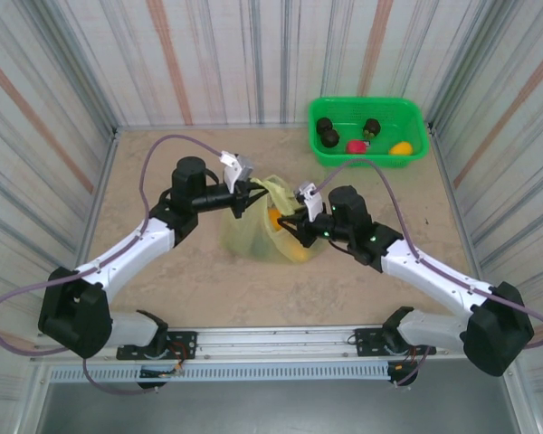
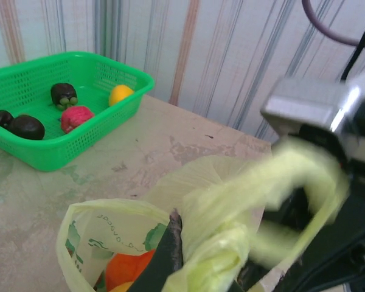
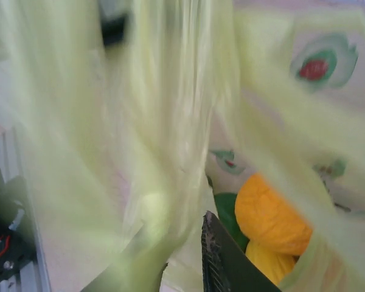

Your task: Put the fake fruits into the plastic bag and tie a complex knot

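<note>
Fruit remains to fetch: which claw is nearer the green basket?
Right. The right claw sits at the plastic bag, near-left of the green basket; the left claw is farther left, on its handle.

Both arms angled inward, grippers nose to nose at centre.
L arm (image 1: 127,255) runs fwd + right from its base, elbow bent, wrist turned right. The left gripper (image 1: 251,195) pts right, jaws closed tight on a bunch of the plastic bag (image 1: 244,240); L wrist cam shows one dark finger (image 2: 169,252). R arm (image 1: 434,276) runs fwd + left, forearm low. The right gripper (image 1: 288,226) pts left, near the left gripper but apart. R wrist cam: one dark ribbed finger (image 3: 222,261) clear, the other veiled + blurred, so jaw gap can't be judged.
</note>
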Available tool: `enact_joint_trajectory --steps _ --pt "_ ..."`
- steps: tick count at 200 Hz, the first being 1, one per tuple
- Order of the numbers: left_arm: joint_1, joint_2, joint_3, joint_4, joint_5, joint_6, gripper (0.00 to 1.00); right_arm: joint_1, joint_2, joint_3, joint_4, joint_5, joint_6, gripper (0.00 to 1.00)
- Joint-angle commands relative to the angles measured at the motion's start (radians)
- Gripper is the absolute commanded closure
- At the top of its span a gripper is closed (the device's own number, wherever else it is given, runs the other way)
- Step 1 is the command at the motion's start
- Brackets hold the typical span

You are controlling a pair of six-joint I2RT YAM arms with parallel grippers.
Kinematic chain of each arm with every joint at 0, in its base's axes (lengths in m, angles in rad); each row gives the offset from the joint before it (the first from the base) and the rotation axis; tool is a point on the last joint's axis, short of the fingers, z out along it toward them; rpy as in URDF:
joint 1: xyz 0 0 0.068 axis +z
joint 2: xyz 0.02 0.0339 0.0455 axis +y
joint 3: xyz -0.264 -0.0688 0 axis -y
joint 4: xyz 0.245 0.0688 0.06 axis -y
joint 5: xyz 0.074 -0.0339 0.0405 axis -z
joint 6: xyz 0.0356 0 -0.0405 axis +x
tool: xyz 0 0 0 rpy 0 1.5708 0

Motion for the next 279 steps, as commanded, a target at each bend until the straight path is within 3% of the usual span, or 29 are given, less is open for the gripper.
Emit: enact_joint_trajectory --steps 1,46,97,130,157,207,239,253,269,279 --pt "0.005 -0.029 0.015 0.042 -0.002 -0.008 1.0 0.018 -0.039 -0.01 0.056 0.026 -0.018 0.76" --pt "-0.004 -0.032 0.014 0.033 0.004 0.015 1.0 0.014 -0.178 0.017 -0.008 0.051 -0.082 0.75" --pt "-0.012 -0.041 0.01 0.025 0.002 0.035 1.0 -0.04 -0.286 0.104 -0.159 0.013 -0.164 0.53" --pt "-0.026 -0.043 0.01 0.018 0.009 0.061 1.0 -0.1 -0.237 0.248 -0.237 0.047 -0.212 0.47" --pt "-0.028 -0.047 0.01 0.014 0.012 0.069 1.0 -0.162 -0.131 0.368 -0.293 -0.055 -0.203 0.44" --pt "-0.031 -0.056 0.006 0.008 0.009 0.072 1.0 -0.166 -0.021 0.469 -0.33 -0.142 -0.191 0.56" --pt "-0.033 -0.057 0.008 0.006 0.008 0.074 1.0 -0.17 -0.03 0.471 -0.323 -0.134 -0.189 0.77" --pt "-0.033 -0.055 0.01 0.006 0.011 0.073 1.0 -0.174 -0.037 0.468 -0.304 -0.138 -0.178 0.73" --pt "-0.034 -0.055 0.012 0.006 0.015 0.073 1.0 -0.174 -0.027 0.481 -0.312 -0.143 -0.173 0.59" --pt "-0.035 -0.055 0.012 0.006 0.015 0.072 1.0 -0.174 -0.019 0.489 -0.316 -0.148 -0.171 0.58"
